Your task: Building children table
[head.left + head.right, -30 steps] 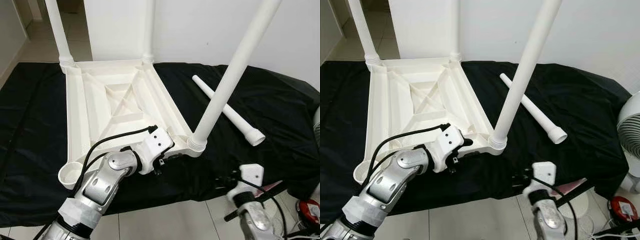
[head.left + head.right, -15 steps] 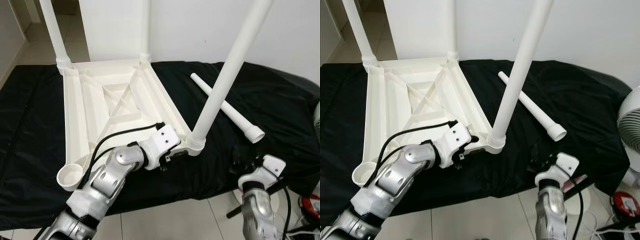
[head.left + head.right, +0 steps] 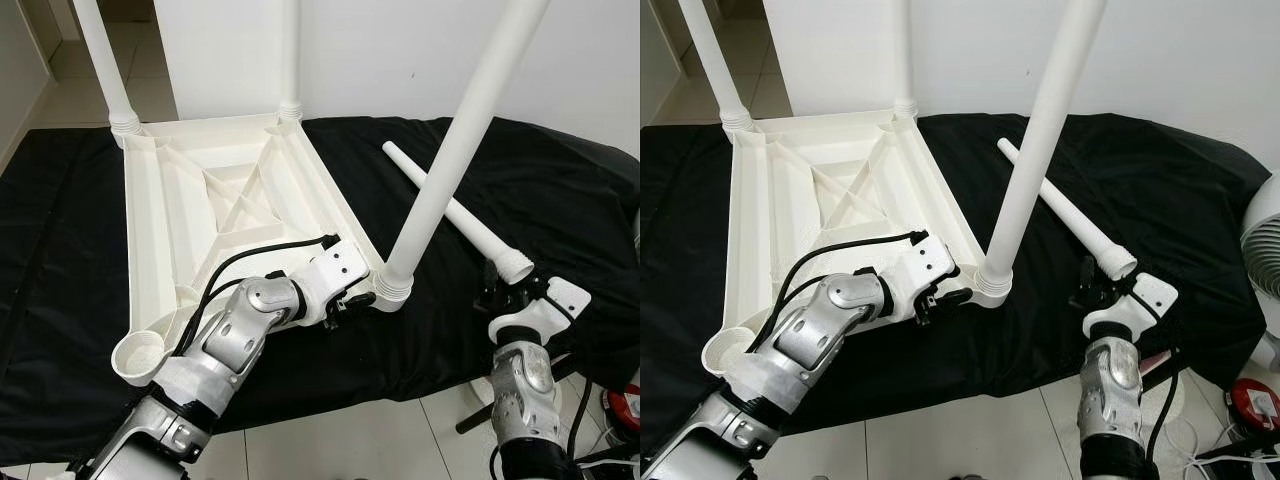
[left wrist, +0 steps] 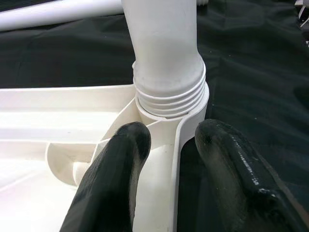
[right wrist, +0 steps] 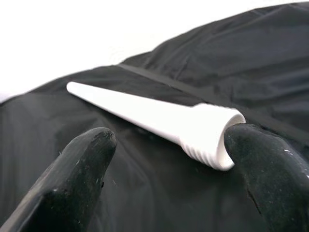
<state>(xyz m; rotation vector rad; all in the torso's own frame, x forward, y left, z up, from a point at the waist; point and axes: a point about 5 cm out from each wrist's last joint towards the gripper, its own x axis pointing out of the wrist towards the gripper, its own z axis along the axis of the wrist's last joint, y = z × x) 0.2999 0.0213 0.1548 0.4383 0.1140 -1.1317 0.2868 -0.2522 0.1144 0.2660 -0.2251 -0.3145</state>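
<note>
A white plastic table top [image 3: 190, 215] lies upside down on a black cloth. Three white legs stand screwed into it, the nearest one [image 3: 450, 160] at the front right corner. The front left socket [image 3: 138, 353] holds no leg. A loose leg [image 3: 450, 212] lies on the cloth to the right. My left gripper [image 3: 350, 298] sits at the table's front rim beside the near leg's socket [image 4: 169, 104]; its fingers [image 4: 128, 145] straddle the rim, open. My right gripper [image 5: 169, 136] is open, just short of the loose leg's threaded end [image 5: 212, 130].
The black cloth [image 3: 60, 250] covers a low surface that ends near my arms, with pale floor tiles [image 3: 330, 440] below. A white wall stands behind. A white fan [image 3: 1265, 255] and a red object [image 3: 1252, 402] are at the far right.
My right gripper has moved across from near the cloth's front edge to the loose leg's threaded end. My left gripper has slid along the front rim towards the near leg's socket.
</note>
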